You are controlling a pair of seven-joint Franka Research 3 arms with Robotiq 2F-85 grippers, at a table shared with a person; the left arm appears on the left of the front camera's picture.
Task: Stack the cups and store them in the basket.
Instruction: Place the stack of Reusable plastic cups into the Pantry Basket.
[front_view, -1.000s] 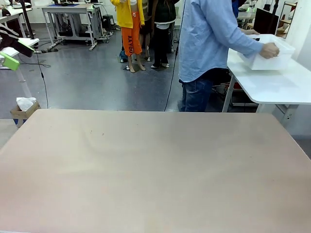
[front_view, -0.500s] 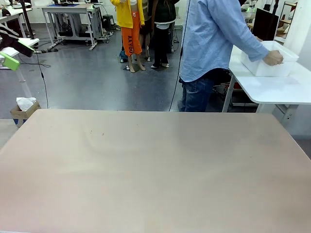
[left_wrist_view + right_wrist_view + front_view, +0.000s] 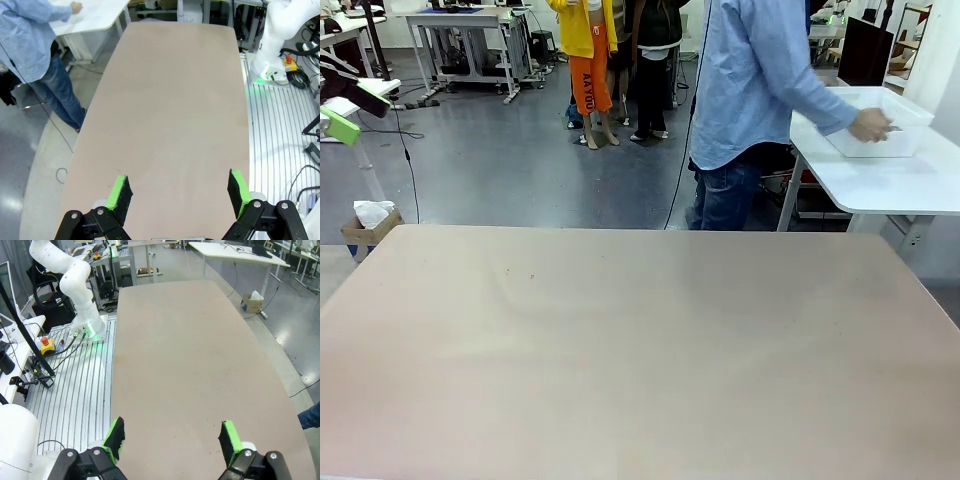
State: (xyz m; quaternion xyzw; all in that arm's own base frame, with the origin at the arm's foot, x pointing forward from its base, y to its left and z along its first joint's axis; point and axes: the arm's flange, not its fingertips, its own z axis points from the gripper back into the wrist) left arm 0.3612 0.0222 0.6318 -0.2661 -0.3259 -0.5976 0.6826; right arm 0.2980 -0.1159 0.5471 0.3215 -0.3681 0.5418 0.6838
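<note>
I was running the rig remotely, and the table (image 3: 640, 350) in front of me lay bare, a wide tan surface. Beyond its far edge stood a person (image 3: 750, 90) in a light blue shirt and jeans, turned away toward a white side table (image 3: 880, 185) past the table's far right corner. The person's hand (image 3: 872, 125) rested on the rim of the basket (image 3: 885, 135), a white bin sitting on that side table. I could not make out any cups, and I could not tell whether they sat inside the basket.

The left gripper (image 3: 181, 192) hung over the near end of the table with its green pads spread wide and nothing between them. The right gripper (image 3: 172, 440) hung over the table's other end the same way, jaws apart and empty.

In my judgement the step in hand was waiting for the basket and cups to reach the table. Doing it well meant holding both arms clear of the middle, jaws wide, so the person could set things down without meeting an arm.

The front view gave me the basket and the hand on it. The left wrist view showed the person (image 3: 35, 55) beside the table's long edge and the other arm's white base (image 3: 275, 55), but the basket was hard to make out there. The right wrist view showed the opposite arm's base (image 3: 75, 290) beside the table.
</note>
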